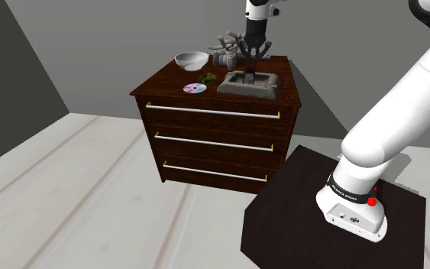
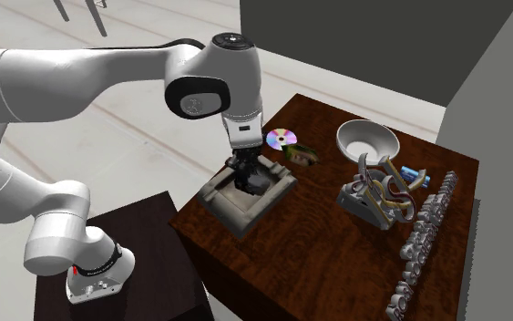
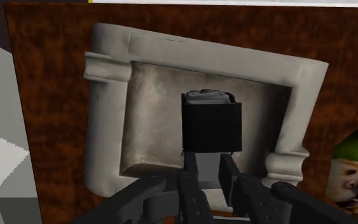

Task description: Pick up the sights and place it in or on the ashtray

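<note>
Sights (image 3: 212, 126), a small dark block, hang pinched in the claw (image 3: 209, 164) over the grey ashtray's (image 3: 107, 127) basin, near the dresser's (image 1: 167, 80) front edge. Probably light, rigid and smooth-sided, so the flat flanks suit gripping.

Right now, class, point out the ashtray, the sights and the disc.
ashtray (image 3: 106, 127), wrist view, on its pale side wall.
sights (image 3: 211, 124), wrist view, on its black body.
disc (image 1: 195, 88), shoulder view, on its shiny upper face.
</note>
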`<control>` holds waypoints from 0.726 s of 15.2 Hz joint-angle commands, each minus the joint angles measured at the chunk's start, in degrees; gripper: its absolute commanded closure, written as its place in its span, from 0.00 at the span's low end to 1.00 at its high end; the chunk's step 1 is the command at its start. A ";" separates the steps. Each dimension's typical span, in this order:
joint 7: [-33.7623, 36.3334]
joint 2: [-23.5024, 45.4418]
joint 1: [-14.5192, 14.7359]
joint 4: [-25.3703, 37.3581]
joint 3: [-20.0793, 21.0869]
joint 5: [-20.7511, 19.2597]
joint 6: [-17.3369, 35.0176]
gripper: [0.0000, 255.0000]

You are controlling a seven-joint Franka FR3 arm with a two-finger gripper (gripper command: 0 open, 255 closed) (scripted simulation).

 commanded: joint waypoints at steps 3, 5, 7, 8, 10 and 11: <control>0.02 0.07 -0.01 -3.12 -0.02 -0.02 3.22 1.00; 0.05 0.11 -0.02 -4.65 -0.01 -0.03 4.79 1.00; 0.15 -1.02 0.04 -2.99 0.06 -0.01 4.30 1.00; 0.15 -1.02 0.05 -2.99 0.05 -0.01 4.30 0.00; 7.83 4.03 1.00 2.04 4.29 -6.27 -2.13 0.00; 7.86 4.01 1.04 1.26 4.17 -6.31 -1.36 0.00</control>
